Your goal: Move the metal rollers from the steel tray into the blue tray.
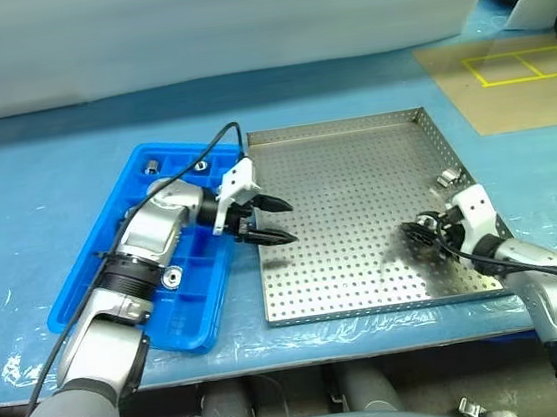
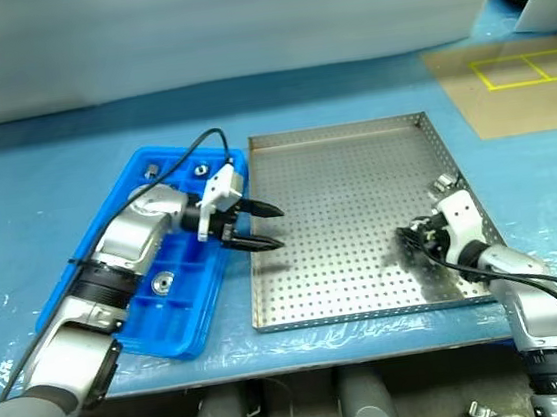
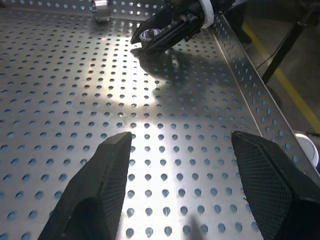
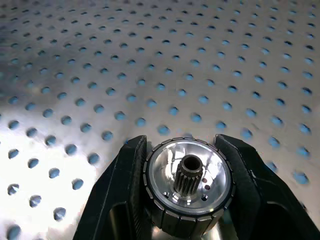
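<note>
Right claw (image 4: 182, 187) is clamped on one of the metal rollers (image 4: 188, 186), a ridged silver disc with a dark toothed hub, held between both black fingers just above the perforated floor near the right rim of the steel tray (image 1: 351, 140). Left claw (image 1: 272, 221) stands partly open with nothing between its fingers, poised over the tray's left edge and pointing toward the right claw.

Blue sheeting covers the surface (image 1: 33, 176), and both trays rest on it side by side. On the right is the steel tray, the larger one, square and low-rimmed; its holed floor is mostly bare. One more roller (image 1: 445, 180) lies on it by the right rim, just beyond the right claw.

Left of it, the blue tray (image 1: 109, 223) sits angled, its far right corner touching or nearly touching the steel tray. Three rollers show in its square compartments: two (image 1: 153, 165) (image 1: 200, 165) in the far row, apart from each other, and one (image 1: 172, 277) in a nearer compartment beside the left forearm.
</note>
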`<move>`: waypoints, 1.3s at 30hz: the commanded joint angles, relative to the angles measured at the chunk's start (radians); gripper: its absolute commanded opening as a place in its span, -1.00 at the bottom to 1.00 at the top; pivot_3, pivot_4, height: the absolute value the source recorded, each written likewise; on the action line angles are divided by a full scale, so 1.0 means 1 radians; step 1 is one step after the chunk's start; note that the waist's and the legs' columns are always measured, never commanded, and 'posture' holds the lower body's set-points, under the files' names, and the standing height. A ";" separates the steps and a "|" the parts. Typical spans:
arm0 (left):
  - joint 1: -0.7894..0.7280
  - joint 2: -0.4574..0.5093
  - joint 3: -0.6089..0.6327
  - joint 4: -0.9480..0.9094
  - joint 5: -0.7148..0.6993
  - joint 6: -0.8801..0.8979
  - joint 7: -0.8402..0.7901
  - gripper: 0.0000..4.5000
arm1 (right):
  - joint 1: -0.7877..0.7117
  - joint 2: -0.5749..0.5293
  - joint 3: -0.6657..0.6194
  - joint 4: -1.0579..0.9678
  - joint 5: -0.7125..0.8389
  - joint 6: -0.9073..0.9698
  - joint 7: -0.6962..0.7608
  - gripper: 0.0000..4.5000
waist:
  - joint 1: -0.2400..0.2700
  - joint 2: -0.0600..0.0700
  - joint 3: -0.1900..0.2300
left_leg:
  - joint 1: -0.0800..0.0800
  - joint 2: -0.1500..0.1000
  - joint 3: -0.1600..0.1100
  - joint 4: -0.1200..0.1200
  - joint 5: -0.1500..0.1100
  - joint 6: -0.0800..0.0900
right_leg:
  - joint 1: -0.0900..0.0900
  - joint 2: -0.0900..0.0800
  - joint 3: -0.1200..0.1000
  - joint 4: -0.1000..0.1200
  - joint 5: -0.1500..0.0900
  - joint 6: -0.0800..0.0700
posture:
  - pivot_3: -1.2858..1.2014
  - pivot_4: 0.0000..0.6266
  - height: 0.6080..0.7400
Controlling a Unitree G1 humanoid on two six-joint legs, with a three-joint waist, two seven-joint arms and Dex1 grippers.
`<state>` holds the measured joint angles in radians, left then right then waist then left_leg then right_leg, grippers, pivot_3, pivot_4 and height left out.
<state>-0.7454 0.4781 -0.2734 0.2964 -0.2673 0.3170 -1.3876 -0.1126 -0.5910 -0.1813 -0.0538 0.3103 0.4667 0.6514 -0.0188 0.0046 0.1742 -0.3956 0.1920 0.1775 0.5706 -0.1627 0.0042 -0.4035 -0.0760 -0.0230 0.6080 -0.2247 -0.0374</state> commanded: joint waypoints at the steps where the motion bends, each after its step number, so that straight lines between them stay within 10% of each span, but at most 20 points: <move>1: 0.008 0.052 0.050 -0.079 -0.027 0.024 -0.010 0.48 | -0.103 0.015 0.021 -0.087 0.050 0.028 0.014 -0.07 | 0.004 0.001 0.000 | 0.000 0.000 0.000 -0.001 0.000 0.000 | 0.000 0.000 0.000 0.000 0.000 0.000 | -0.18 -0.52 1.00; 15: 0.171 0.336 0.310 -0.337 -0.116 0.225 0.124 0.48 | -0.647 0.398 0.391 0.280 0.012 -0.070 0.234 -0.07 | 0.050 0.000 0.002 | -0.010 0.002 -0.001 -0.009 0.007 -0.010 | -0.014 0.001 -0.004 0.004 -0.002 -0.003 | 0.11 -0.52 1.00; 27: 0.534 0.463 0.618 -0.668 -0.250 0.443 0.290 0.48 | -0.720 0.538 0.486 0.477 -0.030 -0.188 0.437 -0.07 | 0.139 -0.003 0.003 | -0.014 0.006 -0.004 -0.008 0.008 -0.014 | -0.020 0.001 -0.009 0.012 -0.004 -0.008 | 0.30 -0.52 1.00; 39: 0.579 0.452 0.610 -0.764 -0.335 0.488 0.399 0.48 | -0.717 0.526 0.469 0.593 -0.100 -0.276 0.474 -0.07 | 0.184 -0.003 0.003 | -0.010 0.008 -0.004 -0.009 0.012 -0.021 | -0.018 0.002 -0.009 0.017 -0.005 -0.008 | 0.31 -0.52 1.00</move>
<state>-0.1538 0.9252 0.3328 -0.4438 -0.5841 0.8051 -0.9993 -0.8116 -0.0688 0.3059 0.5524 0.2036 0.2173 1.1179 0.1655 0.0014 0.1772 -0.4058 0.2000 0.1733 0.5618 -0.1506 -0.0166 -0.4222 -0.0739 -0.0316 0.6247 -0.2295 -0.0454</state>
